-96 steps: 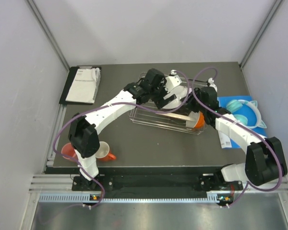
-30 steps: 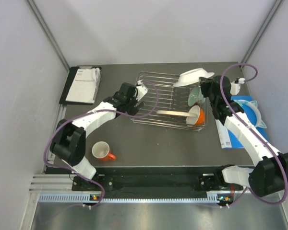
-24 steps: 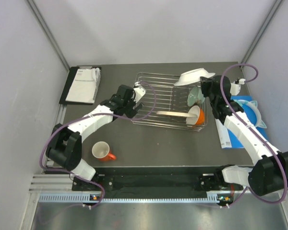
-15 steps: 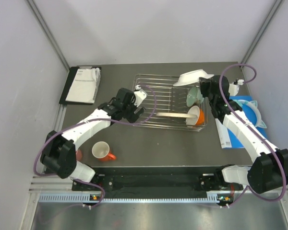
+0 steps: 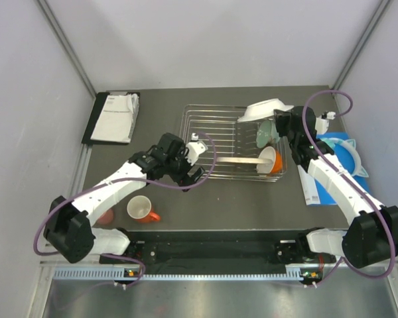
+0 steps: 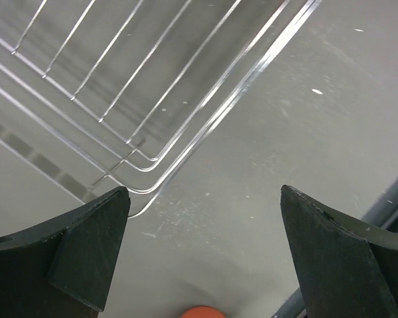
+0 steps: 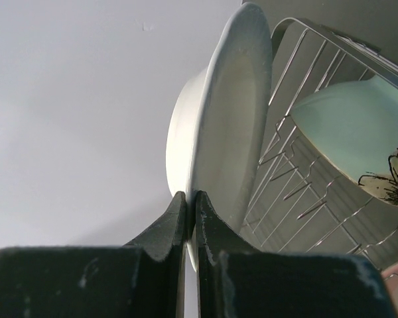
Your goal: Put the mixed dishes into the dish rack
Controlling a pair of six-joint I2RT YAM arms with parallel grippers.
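The white bowl (image 7: 220,126) is pinched at its rim by the right gripper (image 7: 191,197) over the rack (image 5: 212,129), likely for edgewise slotting, while the left gripper (image 6: 204,199) is held open, empty.

rack (image 5: 212,129) left half bare, dishes (image 5: 266,132) crowd right

Two arms, left (image 5: 110,188) and right (image 5: 331,185). Links of white moulded shell, rounded and tapering toward the wrist. Bulky black joint housings (image 5: 371,228) at elbows and wrists. Thin purple cables (image 5: 215,159) along each arm, slack in wide loops. Jaws matte black: broad blunt wedges with flat inner faces on the left, faintly scuffed on the right.
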